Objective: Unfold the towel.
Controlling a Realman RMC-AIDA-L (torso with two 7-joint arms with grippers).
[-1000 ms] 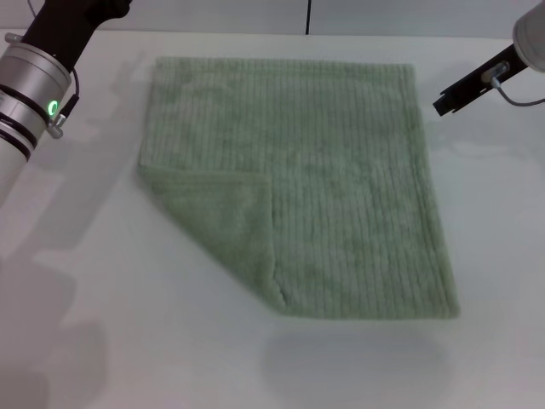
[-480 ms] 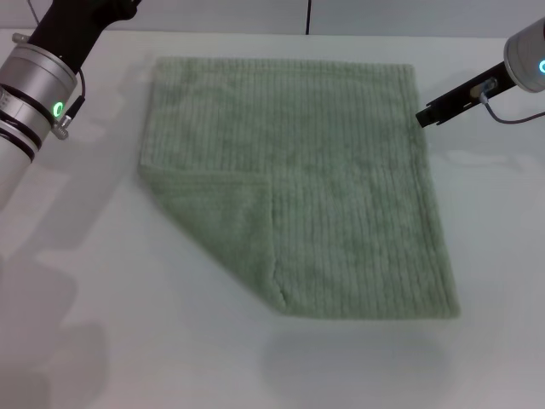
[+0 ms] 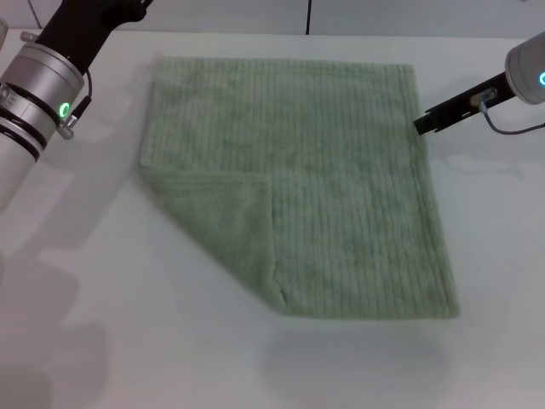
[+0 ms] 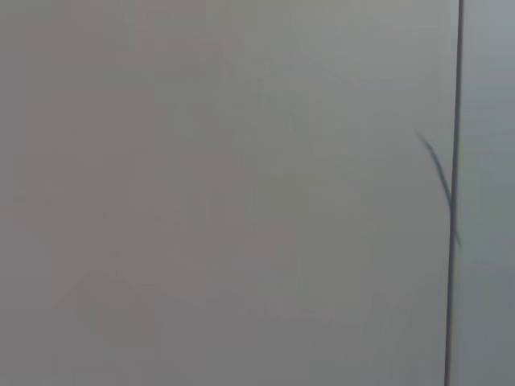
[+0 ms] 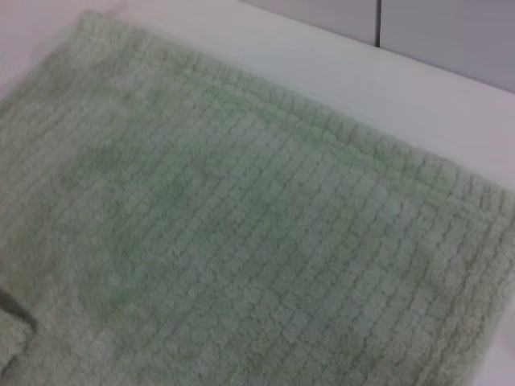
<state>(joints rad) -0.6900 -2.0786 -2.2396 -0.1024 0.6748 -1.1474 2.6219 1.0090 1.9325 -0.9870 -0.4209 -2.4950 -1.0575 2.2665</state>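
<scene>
The pale green towel (image 3: pixel 298 187) lies flat on the white counter (image 3: pixel 102 324), spread out except for its near left corner (image 3: pixel 226 226), which is folded over onto the cloth. The right gripper (image 3: pixel 421 125) hangs just beside the towel's far right edge and holds nothing; how far it is open I cannot tell. The left arm (image 3: pixel 43 81) is raised at the far left, with its gripper out of sight.

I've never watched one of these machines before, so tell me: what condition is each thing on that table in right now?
Towel: lying flat on the table, mostly spread, with its near-left corner folded over on top; nothing grips it.
Right gripper: beside the towel's right edge near the far corner, holding nothing.
Left arm: raised at the far left, away from the towel.
Table: white, with the towel on it.
</scene>
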